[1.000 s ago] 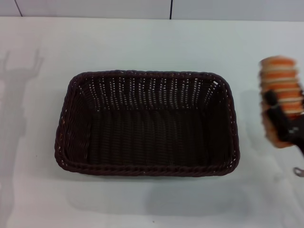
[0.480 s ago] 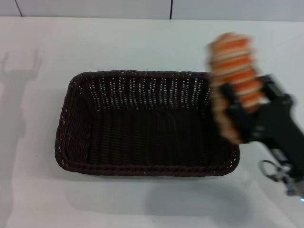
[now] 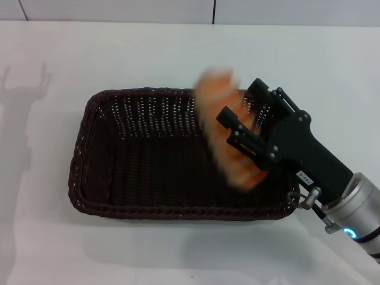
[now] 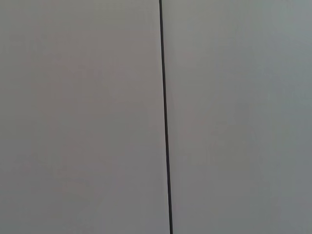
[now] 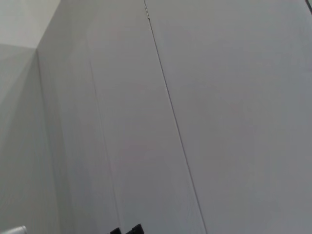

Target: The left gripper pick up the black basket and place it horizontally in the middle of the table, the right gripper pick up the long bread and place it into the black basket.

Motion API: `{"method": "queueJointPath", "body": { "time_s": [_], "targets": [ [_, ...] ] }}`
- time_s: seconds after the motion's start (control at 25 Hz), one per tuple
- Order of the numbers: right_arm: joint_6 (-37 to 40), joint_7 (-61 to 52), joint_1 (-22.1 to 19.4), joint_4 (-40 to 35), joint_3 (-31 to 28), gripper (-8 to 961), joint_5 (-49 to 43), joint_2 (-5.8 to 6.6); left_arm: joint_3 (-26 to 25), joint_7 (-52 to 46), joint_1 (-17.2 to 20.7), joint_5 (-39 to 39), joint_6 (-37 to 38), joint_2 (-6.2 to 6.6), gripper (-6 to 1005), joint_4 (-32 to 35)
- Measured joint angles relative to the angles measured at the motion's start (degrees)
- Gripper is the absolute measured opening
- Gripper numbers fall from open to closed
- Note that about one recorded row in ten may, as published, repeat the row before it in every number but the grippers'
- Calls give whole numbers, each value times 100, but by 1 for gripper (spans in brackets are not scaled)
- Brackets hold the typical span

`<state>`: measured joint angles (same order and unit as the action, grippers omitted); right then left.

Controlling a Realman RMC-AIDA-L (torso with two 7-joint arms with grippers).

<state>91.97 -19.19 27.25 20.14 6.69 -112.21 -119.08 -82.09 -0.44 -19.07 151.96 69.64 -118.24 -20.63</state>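
The large rectangular dark brown-black woven wicker basket [image 3: 178,155], with its braided rim and sloping sides, sits on the plain white smooth table [image 3: 178,53], its long side running across the head view, roughly at the table's middle. Its floor is bare on the robot's left half.

The right claw [image 3: 243,133], a black two-fingered gripper with blocky tips on a black body that runs back to a silver cylindrical arm with a lit ring, reaches in from the robot's right and is over the right part of the basket. Its two fingers are opening and have let go of the oblong orange and cream loaf of long bread [image 3: 222,127], which is dropping into the basket. The bread is badly blurred (its stripes cannot be made out), and it is tilted, its upper end above the basket's far rim and its lower end over the basket's interior near the right wall. Whether it touches the basket floor cannot be told.

The left claw appears in no view; its wrist camera shows only a pale flat surface crossed by a thin dark seam [image 4: 165,117].
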Motion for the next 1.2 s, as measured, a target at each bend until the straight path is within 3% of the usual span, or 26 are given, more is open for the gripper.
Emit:
{"method": "queueJointPath", "body": {
  "time_s": [0.32, 0.4, 0.92, 1.2],
  "targets": [
    [-62, -102, 30, -96, -25, 838, -86, 7, -39, 0, -14, -3, -29, 4, 833, 58],
    [113, -76, -123, -239, -193, 838, -49, 2, -41, 0, -15, -4, -30, 4, 833, 78],
    [1328, 451, -1922, -687, -2925, 838, 45, -46, -110, 0, 133, -66, -26, -22, 834, 405],
    [1310, 464, -2328, -660, -3684, 838, 62, -64, -125, -26, 181, -73, -21, -39, 834, 576]
  ]
}}
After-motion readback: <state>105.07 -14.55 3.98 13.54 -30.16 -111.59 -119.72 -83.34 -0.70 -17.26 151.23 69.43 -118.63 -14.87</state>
